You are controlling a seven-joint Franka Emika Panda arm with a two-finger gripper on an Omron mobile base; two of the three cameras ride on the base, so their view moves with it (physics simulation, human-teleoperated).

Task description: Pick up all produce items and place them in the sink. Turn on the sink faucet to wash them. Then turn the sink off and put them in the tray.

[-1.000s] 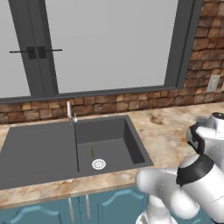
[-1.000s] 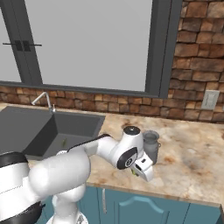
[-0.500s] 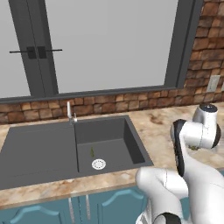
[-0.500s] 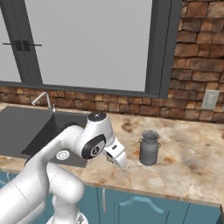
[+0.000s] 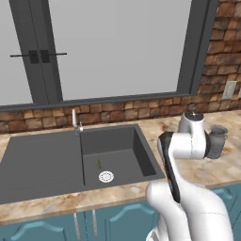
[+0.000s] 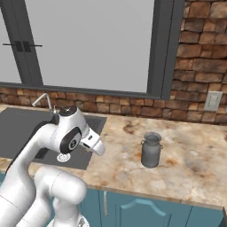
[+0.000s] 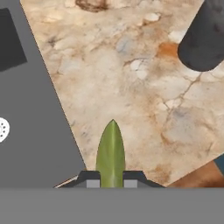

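A slender green leaf-shaped piece of produce (image 7: 111, 153) stands pinched between the two dark fingertips of the gripper (image 7: 111, 178), its pointed tip reaching out over the marbled counter (image 7: 131, 87). The jaws are closed tight on it. In the hand view the piece hangs above the counter just beside the sink's edge, with the white drain (image 7: 2, 129) off to the left. A second small green piece (image 5: 99, 164) lies on the floor of the deep basin, just beside the round drain (image 5: 106, 177). The dark grey sink (image 5: 42, 160) has its flat drainboard on the left and its basin on the right. The thin silver faucet (image 5: 75, 120) stands upright at the sink's back rim. A dark metal jug (image 6: 151, 150) sits on the counter to the right, well apart from the sink.
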